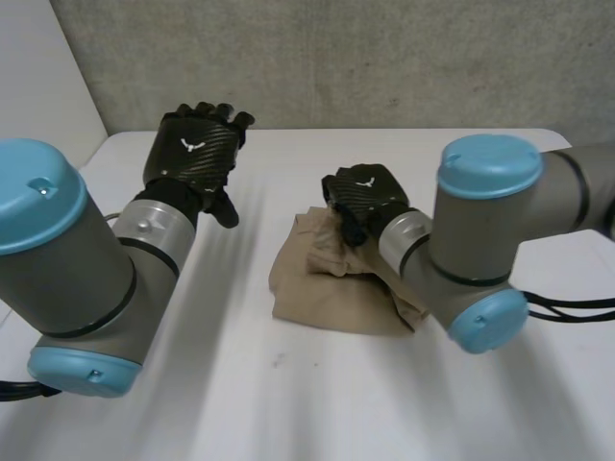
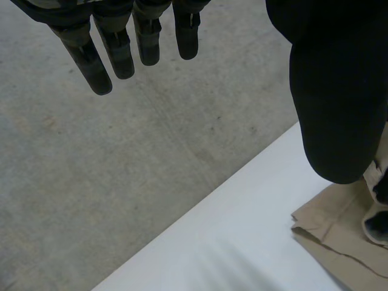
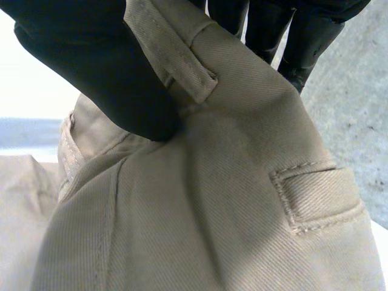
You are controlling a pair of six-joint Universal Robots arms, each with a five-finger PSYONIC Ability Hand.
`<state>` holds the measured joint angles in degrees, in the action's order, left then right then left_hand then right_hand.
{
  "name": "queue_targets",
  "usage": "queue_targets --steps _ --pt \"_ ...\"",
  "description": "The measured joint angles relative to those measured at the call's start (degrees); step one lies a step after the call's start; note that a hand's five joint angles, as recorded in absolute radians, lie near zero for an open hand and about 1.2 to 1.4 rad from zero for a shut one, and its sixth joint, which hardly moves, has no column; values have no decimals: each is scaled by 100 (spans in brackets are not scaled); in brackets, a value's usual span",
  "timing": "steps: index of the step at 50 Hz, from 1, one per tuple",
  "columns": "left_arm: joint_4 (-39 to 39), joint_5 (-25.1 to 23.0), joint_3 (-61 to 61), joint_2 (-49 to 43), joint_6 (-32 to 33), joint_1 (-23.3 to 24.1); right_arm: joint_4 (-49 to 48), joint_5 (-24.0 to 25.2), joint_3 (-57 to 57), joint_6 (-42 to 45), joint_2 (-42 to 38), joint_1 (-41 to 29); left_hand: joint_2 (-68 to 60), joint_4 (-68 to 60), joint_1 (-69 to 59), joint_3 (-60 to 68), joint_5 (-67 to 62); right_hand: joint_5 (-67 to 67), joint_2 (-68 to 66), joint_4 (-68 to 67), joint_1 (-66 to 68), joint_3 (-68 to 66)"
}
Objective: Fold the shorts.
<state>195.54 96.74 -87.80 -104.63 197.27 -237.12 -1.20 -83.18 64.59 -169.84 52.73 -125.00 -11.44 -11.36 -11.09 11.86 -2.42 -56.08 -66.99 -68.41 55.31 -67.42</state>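
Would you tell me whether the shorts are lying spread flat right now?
No, the shorts are bunched: the right hand pinches their waistband between thumb and fingers, leaving rumpled layers.

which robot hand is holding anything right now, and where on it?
The right robot hand pinches the shorts at the waist, by a belt loop. The left robot hand is open, holding nothing.

The left arm and right arm are thick grey tubes with rounded light-blue caps and black seams. The left hand and right hand are black, weave-patterned on the back, each with a small white winged mark and a silver cuff.
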Motion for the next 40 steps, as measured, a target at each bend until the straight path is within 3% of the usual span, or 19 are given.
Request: queue_targets --steps 13,14,16,21,27,35,40 --pt "10 -86 -50 60 -261 -142 -470 -825 -123 299 -516 -782 0 0 0 0 0 0 0 0 0 -28" --pt "11 -94 -47 43 -328 -144 -688 -1260 -76 339 -486 -868 0 0 0 0 0 0 0 0 0 -28" --pt "11 -96 -45 35 -357 -145 -912 -1590 -36 337 -345 -863 0 0 0 0 0 0 0 0 34 -28" --pt "11 -97 -44 33 -379 -144 -1377 -1945 112 328 53 -744 0 0 0 0 0 0 0 0 34 -28" --pt "13 -95 -47 38 -383 -128 -1576 -1619 280 328 115 -693 0 0 0 0 0 0 0 0 34 -28" --pt "14 -93 -71 45 -389 -115 -1229 -835 248 713 -713 -996 0 0 0 0 0 101 181 137 -88 160" --pt "16 -95 -98 63 -380 -114 -683 -750 247 1090 -769 -1077 0 0 0 0 0 3771 4070 3970 -3383 4022"
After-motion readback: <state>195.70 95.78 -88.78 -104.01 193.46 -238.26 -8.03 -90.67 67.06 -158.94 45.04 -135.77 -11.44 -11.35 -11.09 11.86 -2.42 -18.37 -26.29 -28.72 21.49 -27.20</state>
